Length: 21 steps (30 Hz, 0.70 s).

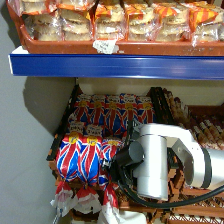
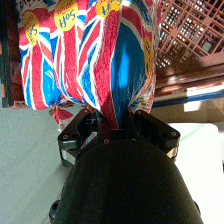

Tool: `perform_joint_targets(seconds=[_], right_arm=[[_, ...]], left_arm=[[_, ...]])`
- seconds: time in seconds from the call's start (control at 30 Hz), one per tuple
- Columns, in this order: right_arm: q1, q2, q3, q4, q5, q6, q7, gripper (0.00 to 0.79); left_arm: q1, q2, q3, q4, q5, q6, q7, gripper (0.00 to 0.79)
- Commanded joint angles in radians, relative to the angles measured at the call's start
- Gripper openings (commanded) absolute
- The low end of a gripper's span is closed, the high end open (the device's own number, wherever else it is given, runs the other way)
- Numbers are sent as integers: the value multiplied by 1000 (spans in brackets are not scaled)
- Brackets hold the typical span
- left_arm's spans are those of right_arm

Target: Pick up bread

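Red, white and blue bread in the robot's grip

Shiny plastic wraps the bread, and the bag has a flag print in red, white and blue. It sits at the front left of the lower shelf, at the edge of a brown crate. Yellow patches with blue letters show near one end of the bag in the wrist view.

The right gripper is pinched tight on the bread. Its two black fingers squeeze a fold of the bag between them. In the head view the fingers are hidden behind the arm.

The right arm is white with a black joint and a black cable. It reaches in from the right, and its end is just beside the bread.

More flag bags stand in a row behind, further back on the same shelf. Long brown loaves lie to the right of that row.

Above is a blue shelf edge. On top of it sits a brown tray full of pale buns in clear packs with orange tops. A small white tag hangs on the front of that tray.

Below the bread, the gathered ends of the flag bags hang in red and white
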Motion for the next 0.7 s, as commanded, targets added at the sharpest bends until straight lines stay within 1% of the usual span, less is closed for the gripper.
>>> perform_joint_targets(seconds=[0.03,0.27,0.7], right_arm=[[-16,-13,-12,-11,-42,10,5,13],[-29,-35,-30,-32,-96,27,18,14],[-42,-64,-56,-59,-186,64,47,11]], left_arm=[[0,0,0,0,0,0,0,0],[0,0,0,0,0,0,0,0],[0,0,0,0,0,0,0,0]])
